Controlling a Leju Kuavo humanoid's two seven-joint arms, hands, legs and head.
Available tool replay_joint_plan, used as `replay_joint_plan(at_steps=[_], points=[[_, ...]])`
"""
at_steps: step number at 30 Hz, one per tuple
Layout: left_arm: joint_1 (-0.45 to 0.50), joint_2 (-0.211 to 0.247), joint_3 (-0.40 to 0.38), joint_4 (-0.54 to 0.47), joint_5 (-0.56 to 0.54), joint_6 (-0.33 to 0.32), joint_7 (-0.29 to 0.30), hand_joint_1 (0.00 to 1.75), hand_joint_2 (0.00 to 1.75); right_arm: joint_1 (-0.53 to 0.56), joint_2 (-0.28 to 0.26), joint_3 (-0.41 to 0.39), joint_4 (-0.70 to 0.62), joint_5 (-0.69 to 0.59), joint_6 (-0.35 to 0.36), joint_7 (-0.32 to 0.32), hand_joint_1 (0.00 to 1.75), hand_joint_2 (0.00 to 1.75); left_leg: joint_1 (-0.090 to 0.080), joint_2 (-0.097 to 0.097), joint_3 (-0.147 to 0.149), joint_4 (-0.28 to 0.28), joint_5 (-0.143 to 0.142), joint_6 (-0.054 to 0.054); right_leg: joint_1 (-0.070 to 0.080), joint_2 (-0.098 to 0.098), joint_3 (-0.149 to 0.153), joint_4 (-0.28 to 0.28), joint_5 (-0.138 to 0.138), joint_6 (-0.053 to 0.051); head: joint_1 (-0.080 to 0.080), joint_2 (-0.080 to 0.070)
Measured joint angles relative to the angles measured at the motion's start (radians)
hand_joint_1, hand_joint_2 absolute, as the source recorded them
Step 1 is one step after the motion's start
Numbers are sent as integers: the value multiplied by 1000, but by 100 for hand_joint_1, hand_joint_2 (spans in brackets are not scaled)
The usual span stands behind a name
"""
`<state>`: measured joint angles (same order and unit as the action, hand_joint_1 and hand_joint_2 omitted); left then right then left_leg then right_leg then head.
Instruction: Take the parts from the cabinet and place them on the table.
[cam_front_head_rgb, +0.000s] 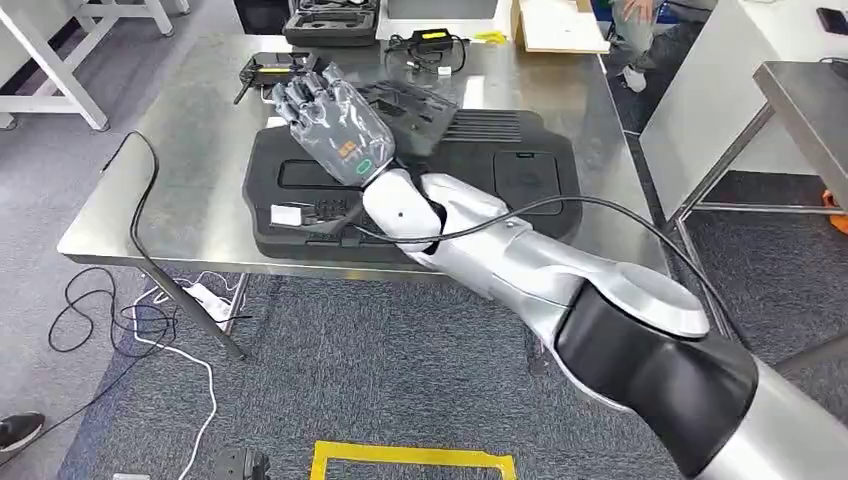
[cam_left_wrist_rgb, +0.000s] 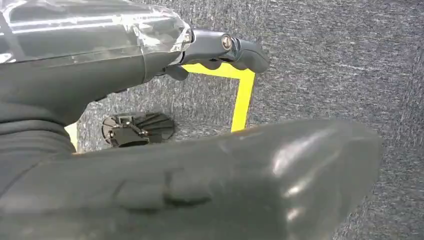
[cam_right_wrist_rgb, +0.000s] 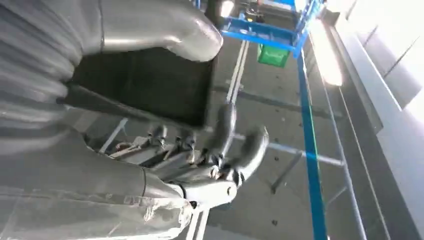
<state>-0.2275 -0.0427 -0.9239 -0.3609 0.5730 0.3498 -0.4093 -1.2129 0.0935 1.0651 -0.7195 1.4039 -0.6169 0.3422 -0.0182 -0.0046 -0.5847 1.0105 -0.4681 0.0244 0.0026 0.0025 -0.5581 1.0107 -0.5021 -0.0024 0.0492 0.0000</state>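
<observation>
Right arm (cam_front_head_rgb: 560, 280), silver with a black upper sleeve, one – it crosses the near edge of the steel table (cam_front_head_rgb: 190, 200), with a dark lead looped along it. Right hand (cam_front_head_rgb: 330, 120), one: we judge its thumb and fingers clamped on the ribbed black panel (cam_front_head_rgb: 420, 105), which the right wrist view shows as a dark plate (cam_right_wrist_rgb: 140, 85) between thumb and fingers (cam_right_wrist_rgb: 225, 130). That panel, the task's part, hangs just above the far middle portion of the moulded black tray (cam_front_head_rgb: 500, 170), one, which lies flat on the table. Left hand (cam_left_wrist_rgb: 165, 55), one, hanging over grey carpet; whether its fingers are apart or together we cannot tell. Further out on the table: one handheld controller (cam_front_head_rgb: 270, 68), one charger with a yellow label (cam_front_head_rgb: 430, 40), one black case (cam_front_head_rgb: 330, 20), one loose black cable (cam_front_head_rgb: 140, 220) over the near left corner. On the floor: one yellow tape frame (cam_front_head_rgb: 410, 460), one small black fitting (cam_front_head_rgb: 240, 465). Hazards, as we judge them – let go here, the panel would land on the tray's uneven top and could tip or slide; the arm's lead could snag the tray's edge.
</observation>
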Motion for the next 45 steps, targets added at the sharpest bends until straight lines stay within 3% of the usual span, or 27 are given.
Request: replay_joint_plan(at_steps=[9,15,16,24,28,33,39,45], points=[[-5,-1,0,0,-4,-3,3,0,0,3,22,5,32,-37,74,-52,0,175,0,0,0,1,0,0,0,0,0,0,0,0,0,0],[-5,-2,0,0,9,-2,3,0,0,3,56,3,47,-210,176,-99,0,175,1,0,0,0,0,0,1,0,0,0,0,0,0,0],[-5,-2,0,0,12,-1,3,0,0,3,61,2,48,-238,193,-106,0,0,1,0,0,0,0,0,1,0,0,0,0,0,0,0],[-4,-4,0,0,26,3,-2,0,0,-7,107,-26,69,-485,368,-132,0,0,1,0,0,0,0,0,1,0,0,0,0,0,0,0],[-4,-4,1,0,28,3,-6,0,0,-17,126,-50,77,-595,408,-139,0,0,1,0,0,0,0,0,1,0,0,0,0,0,0,0],[-4,-4,1,0,29,-2,-6,0,0,-25,138,-66,85,-641,397,-133,0,0,1,0,0,1,0,0,1,0,0,0,0,0,0,0],[-3,-4,1,0,26,-16,-6,0,0,-49,138,-63,87,-654,339,-89,0,0,1,0,0,1,0,0,1,0,0,0,0,0,0,0],[4,-4,2,0,26,-16,-6,0,0,-70,128,-72,82,-733,262,-84,0,0,1,0,0,1,0,0,1,0,0,0,0,0,0,0]])
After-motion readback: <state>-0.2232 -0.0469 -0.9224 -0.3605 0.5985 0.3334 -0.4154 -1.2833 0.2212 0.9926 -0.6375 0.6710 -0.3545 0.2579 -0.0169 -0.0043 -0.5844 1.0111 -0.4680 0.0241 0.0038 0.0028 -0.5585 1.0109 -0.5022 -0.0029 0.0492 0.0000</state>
